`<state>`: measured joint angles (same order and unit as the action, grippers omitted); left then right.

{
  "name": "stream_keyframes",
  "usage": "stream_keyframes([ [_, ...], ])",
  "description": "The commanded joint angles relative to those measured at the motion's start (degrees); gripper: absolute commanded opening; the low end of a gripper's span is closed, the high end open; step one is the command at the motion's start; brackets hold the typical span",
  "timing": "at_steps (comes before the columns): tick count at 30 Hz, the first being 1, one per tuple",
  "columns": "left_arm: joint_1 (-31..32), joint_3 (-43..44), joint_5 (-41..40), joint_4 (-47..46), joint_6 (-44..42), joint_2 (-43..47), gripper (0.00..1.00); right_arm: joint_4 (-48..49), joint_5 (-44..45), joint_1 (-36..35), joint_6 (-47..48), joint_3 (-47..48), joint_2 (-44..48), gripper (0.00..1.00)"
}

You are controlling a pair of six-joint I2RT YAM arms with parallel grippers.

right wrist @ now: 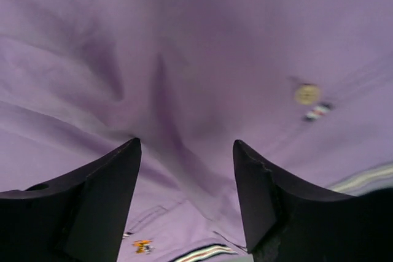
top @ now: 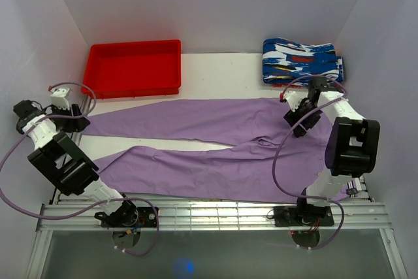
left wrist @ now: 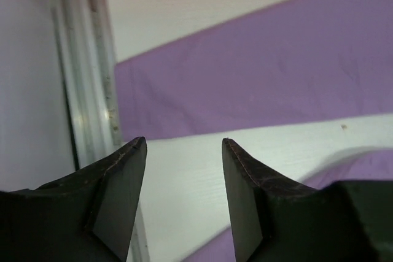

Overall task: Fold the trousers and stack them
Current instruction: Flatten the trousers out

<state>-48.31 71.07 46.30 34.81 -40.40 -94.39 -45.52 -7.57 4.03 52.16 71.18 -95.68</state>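
- Left gripper [left wrist: 184, 144]: jaws apart, empty, near the far-leg cuff of the trousers [top: 215, 155].
- Right gripper [right wrist: 186, 145]: jaws apart, empty, over the trousers' waist end.
- Trousers: spread flat on the table [top: 222, 73].
- Red tray [top: 134, 66]: beyond the trousers' legs.

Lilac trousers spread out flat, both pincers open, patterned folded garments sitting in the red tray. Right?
No. The top external view shows the blue-white-red patterned folded garments on the white table at back right, outside the red plastic tray. The rest holds.
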Motion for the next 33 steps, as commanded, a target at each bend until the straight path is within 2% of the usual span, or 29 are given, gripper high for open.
stream_keyframes([
  [1, 4.3, -0.4, 0.4, 15.5, -14.3, 1.0, 0.62, -2.7, -1.4, 2.4, -0.3, -3.2, -3.5, 0.66],
  [3, 5.2, -1.5, -2.1, 18.5, -19.0, -0.6, 0.56, -0.9, -0.5, 4.3, 0.2, -3.9, -5.3, 0.65],
  [6, 6.9, -3.0, -4.8, 20.6, -19.9, -3.2, 0.54, 0.9, 1.3, 8.5, 0.7, -2.5, -8.6, 0.63],
  [11, 8.8, -3.1, -6.0, 16.3, -15.5, -7.0, 0.52, 5.1, 6.6, 14.5, 1.1, 0.2, -14.1, 0.61],
  [15, 11.0, 0.3, -6.1, 15.8, -13.0, -8.9, 0.56, 5.3, 7.3, 17.0, 0.2, 4.3, -17.6, 0.61],
  [19, 10.9, 1.5, -8.5, 24.1, -21.9, -4.9, 0.56, 3.0, 3.6, 17.1, -0.3, 6.1, -14.9, 0.73],
  [20, 10.8, 0.4, -9.5, 25.8, -28.3, -1.8, 0.55, 1.2, 2.5, 17.0, -0.7, 7.3, -14.2, 0.75],
  [27, 9.9, -13.6, -24.9, 31.6, -46.0, 14.8, 0.4, -8.2, -5.2, 14.2, -1.5, 12.5, -8.8, 0.81],
  [29, 9.9, -17.0, -30.7, 32.5, -46.5, 16.7, 0.38, -9.8, -6.0, 13.1, -1.2, 12.8, -7.1, 0.81],
  [33, 9.7, -23.1, -37.0, 30.0, -46.4, 20.9, 0.37, -13.1, -6.8, 9.8, -1.4, 11.7, -3.6, 0.81],
])
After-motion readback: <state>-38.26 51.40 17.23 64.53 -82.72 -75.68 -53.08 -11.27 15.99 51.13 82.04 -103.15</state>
